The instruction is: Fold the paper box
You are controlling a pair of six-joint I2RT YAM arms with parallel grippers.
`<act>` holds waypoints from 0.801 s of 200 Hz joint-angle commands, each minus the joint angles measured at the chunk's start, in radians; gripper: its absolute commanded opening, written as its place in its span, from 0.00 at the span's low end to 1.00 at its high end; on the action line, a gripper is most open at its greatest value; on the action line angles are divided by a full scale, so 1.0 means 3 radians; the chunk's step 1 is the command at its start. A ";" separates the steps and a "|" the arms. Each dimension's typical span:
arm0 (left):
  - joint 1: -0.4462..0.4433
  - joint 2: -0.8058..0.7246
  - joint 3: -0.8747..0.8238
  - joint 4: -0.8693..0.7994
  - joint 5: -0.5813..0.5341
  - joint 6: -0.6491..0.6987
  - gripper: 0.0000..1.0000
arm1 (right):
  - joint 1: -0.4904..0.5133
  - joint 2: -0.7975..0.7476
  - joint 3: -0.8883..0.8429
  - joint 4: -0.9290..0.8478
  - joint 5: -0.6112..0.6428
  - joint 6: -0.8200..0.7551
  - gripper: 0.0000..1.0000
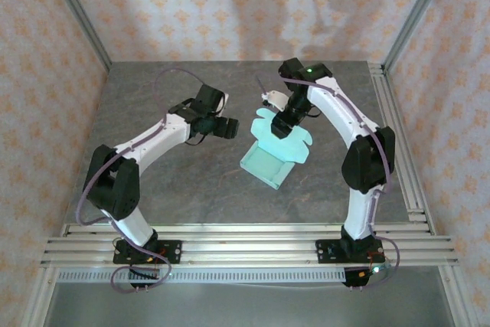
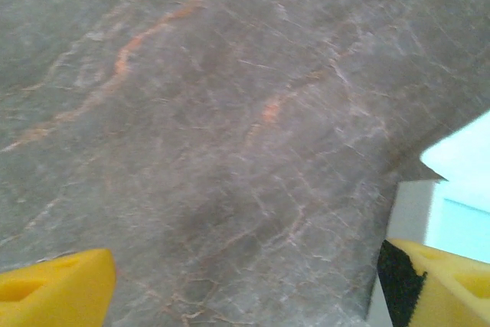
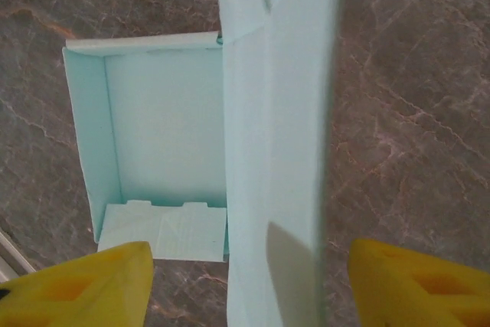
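The pale mint-green paper box (image 1: 269, 155) lies near the table's middle, partly folded into a shallow tray with its walls up and a scalloped lid flap (image 1: 297, 142) rising at the far side. My right gripper (image 1: 285, 123) hovers over that flap. In the right wrist view the raised flap (image 3: 279, 151) stands between the spread yellow fingers (image 3: 413, 285), untouched by either, so the gripper (image 3: 249, 285) is open; the tray (image 3: 153, 128) lies left of it. My left gripper (image 1: 230, 128) hangs open just left of the box, whose corner (image 2: 448, 204) shows beside its right finger (image 2: 436, 285).
The grey marbled table (image 1: 184, 181) has free room in front of and left of the box. Aluminium rails (image 1: 245, 243) run along the near edge and a rail (image 1: 398, 143) along the right side. Patterned walls enclose the back and sides.
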 commanded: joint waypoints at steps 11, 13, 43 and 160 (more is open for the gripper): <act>-0.0076 -0.0023 0.0018 -0.0042 0.0274 0.0250 0.84 | -0.0019 -0.0484 -0.0206 0.0391 0.0311 0.0377 0.83; -0.0088 -0.0027 0.0012 -0.0041 0.0295 0.0260 0.83 | -0.0019 -0.0516 -0.0233 0.0433 0.0327 0.0417 0.85; -0.0265 0.0033 -0.0038 0.0026 0.0382 0.0404 0.70 | -0.0022 -0.1068 -0.0760 0.1177 0.0473 0.1066 0.89; -0.0638 0.0631 0.0121 0.0203 -0.0014 0.0174 0.49 | -0.0421 -0.2374 -0.2201 0.2733 0.0076 0.1925 0.90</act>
